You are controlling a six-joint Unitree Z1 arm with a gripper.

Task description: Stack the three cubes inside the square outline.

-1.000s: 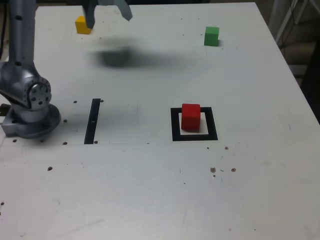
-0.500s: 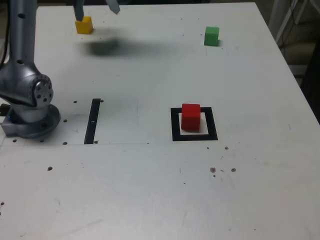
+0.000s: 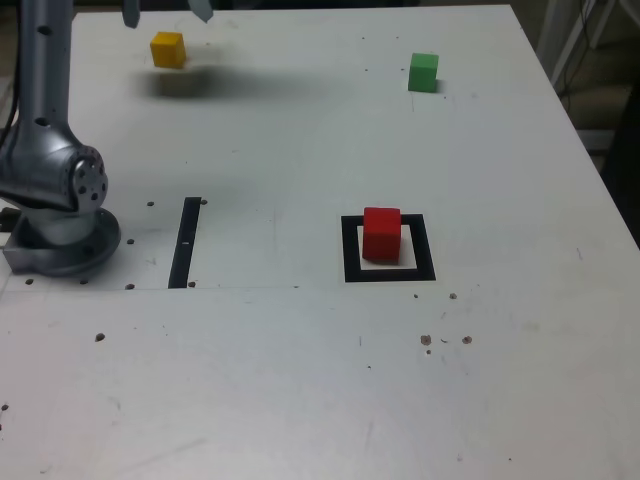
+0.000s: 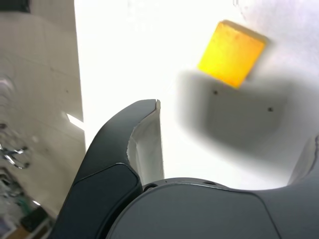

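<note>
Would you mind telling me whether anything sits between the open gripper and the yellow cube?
Nothing visible does. The gripper hangs open above the yellow cube, with only bare table around it; the green cube stands well apart.

You are looking at a desk (image 3: 300, 400) where one cube (image 3: 381, 233) is sitting inside the square outline (image 3: 389, 272). A second cube (image 3: 167, 49) is lying at the far edge toward the exterior view's left — the pincer (image 3: 165, 10) is hanging just above it. A third cube (image 3: 423, 72) is resting far right, well apart. The strip (image 3: 185, 242) is lying left of the outline, beside the arm's base (image 3: 62, 240).
</note>
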